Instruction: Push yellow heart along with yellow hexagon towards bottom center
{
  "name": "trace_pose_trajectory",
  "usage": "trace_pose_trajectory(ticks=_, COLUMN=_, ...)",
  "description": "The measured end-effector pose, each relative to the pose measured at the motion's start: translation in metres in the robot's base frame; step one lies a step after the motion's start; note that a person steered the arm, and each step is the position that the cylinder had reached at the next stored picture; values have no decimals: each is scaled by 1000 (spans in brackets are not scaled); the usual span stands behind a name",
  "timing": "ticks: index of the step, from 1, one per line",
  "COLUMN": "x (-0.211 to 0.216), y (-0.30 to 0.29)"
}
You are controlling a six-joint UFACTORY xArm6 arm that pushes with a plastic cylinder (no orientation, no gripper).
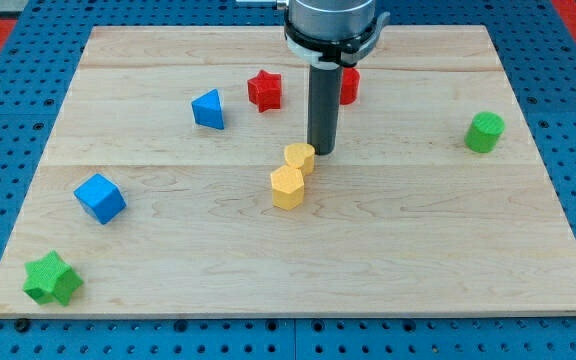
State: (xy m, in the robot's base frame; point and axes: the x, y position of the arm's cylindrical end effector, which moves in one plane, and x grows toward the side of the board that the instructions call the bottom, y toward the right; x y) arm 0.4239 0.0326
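1. Near the board's centre you find my tip [323, 152], the bare end of a dark rod with no fingers to part or close, just beside the yellow heart [300, 158] on its right.
2. You see the yellow hexagon [287, 187] touching the heart, on its bottom-left side.
3. Camera view also shows you a red star [264, 90], blue triangle [208, 109], blue cube [100, 197], green star [52, 279] and green cylinder [485, 132], all well apart.
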Motion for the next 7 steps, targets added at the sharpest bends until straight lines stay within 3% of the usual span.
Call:
trace_pose_trajectory(ticks=2, x=5, y=-55)
trace_pose_trajectory(ticks=7, x=60, y=-61)
